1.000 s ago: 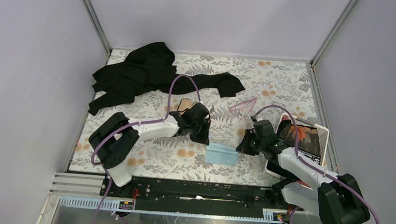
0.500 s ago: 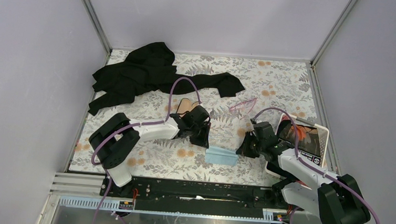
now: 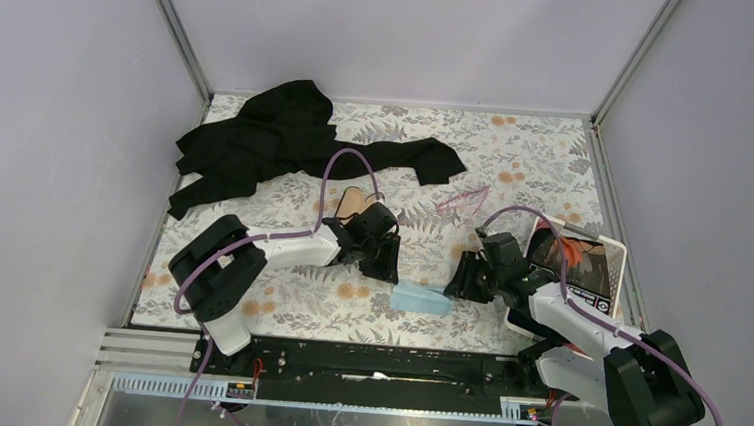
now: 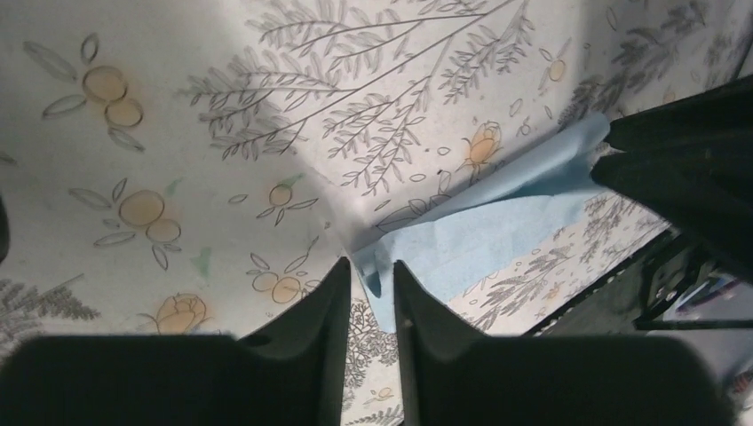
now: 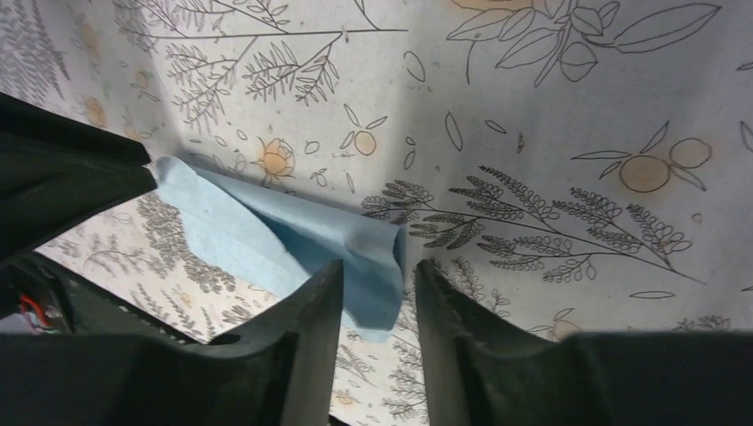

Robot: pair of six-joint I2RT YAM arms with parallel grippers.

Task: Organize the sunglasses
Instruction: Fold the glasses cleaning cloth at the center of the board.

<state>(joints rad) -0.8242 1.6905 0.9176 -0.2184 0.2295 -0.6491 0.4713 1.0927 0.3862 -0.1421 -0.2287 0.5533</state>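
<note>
Top: left tool [image 3: 387,271] and right tool [image 3: 456,283] sat low at opposite ends of the blue cloth [image 3: 419,298]. Sunglasses [image 3: 463,199] lay on the tabletop [image 3: 537,154] beyond the right tool, well apart.
Left wrist: fingers [image 4: 330,328] narrowly parted, cloth corner between the tips.
Right wrist: fingers [image 5: 311,328] slightly wider, cloth edge between them.

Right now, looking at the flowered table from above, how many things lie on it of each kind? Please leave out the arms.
Cloths: 2 (black garment, light blue cloth)
Sunglasses: 1
Glasses case: 1, partly hidden
White tray: 1
Total: 5
</note>
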